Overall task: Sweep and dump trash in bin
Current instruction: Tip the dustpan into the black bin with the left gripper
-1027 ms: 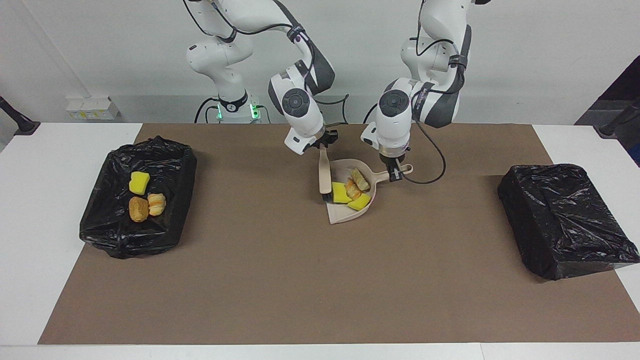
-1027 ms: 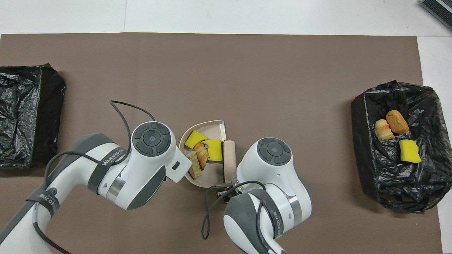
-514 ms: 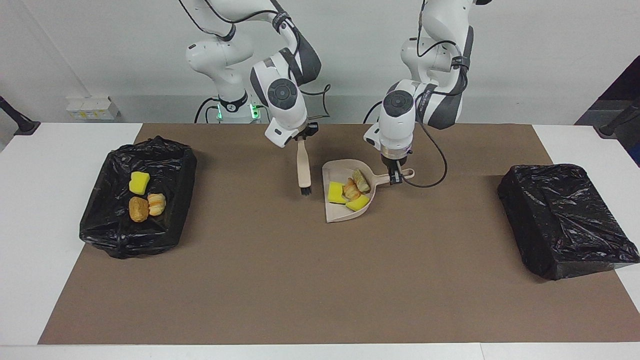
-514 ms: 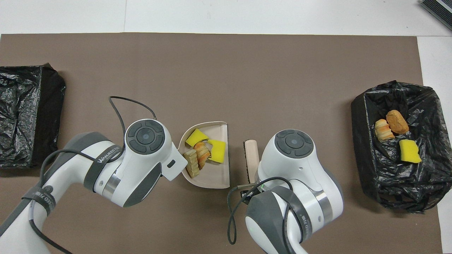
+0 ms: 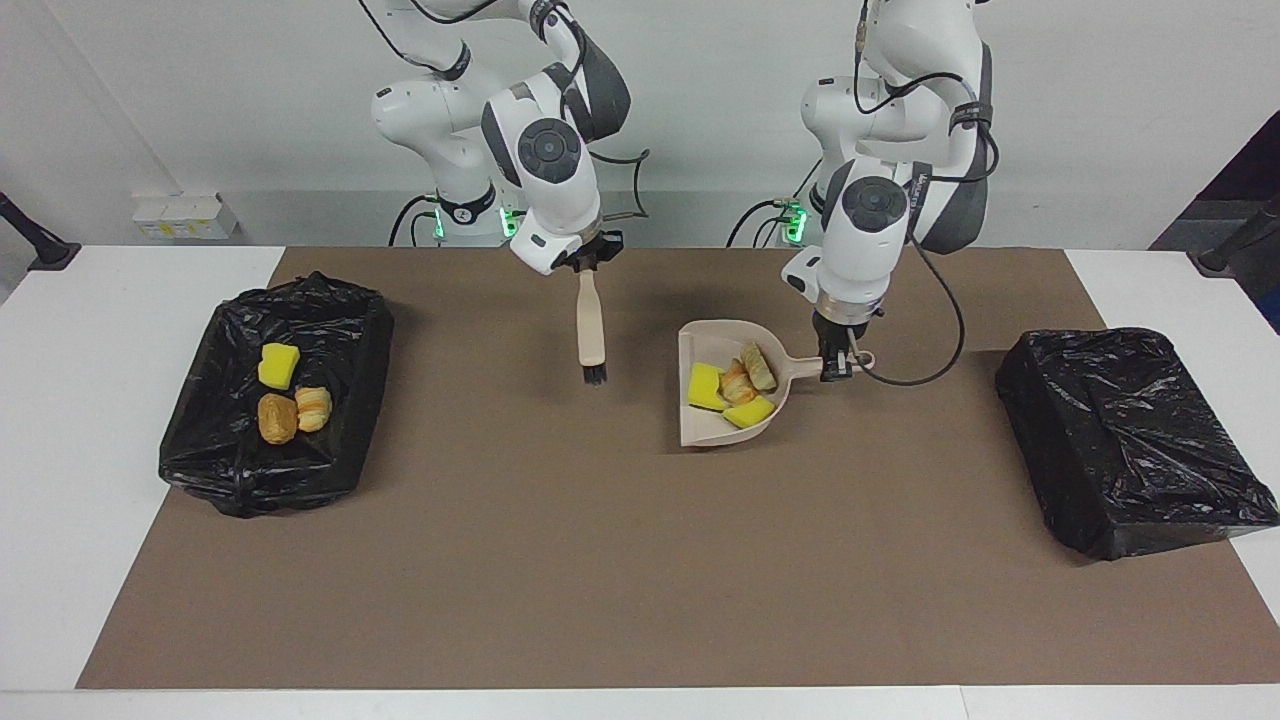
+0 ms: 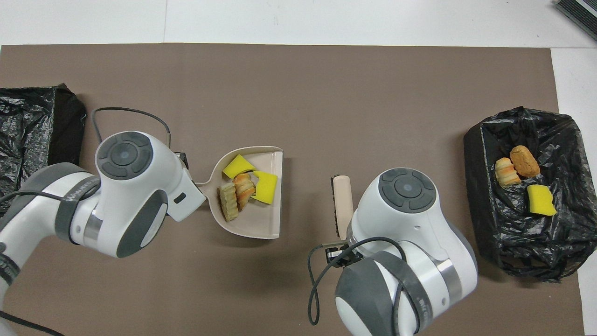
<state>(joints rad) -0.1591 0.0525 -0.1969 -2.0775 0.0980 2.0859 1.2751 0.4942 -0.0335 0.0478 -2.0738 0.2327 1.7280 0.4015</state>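
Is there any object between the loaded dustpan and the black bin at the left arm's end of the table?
Nothing visible. Only bare brown mat lies between the dustpan, held by the left claw, and that bin.

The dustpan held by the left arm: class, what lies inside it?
Inside the dustpan lie four scraps: two yellow sponge chunks and two bread pieces, bunched near the handle. The pan floor under them is covered; the rest is bare.

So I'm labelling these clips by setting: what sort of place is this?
Most likely a robotics lab test bench, not a home: two arms mounted at a white table, a brown mat as the work area, and staged scraps in a dustpan between bag-lined bins.
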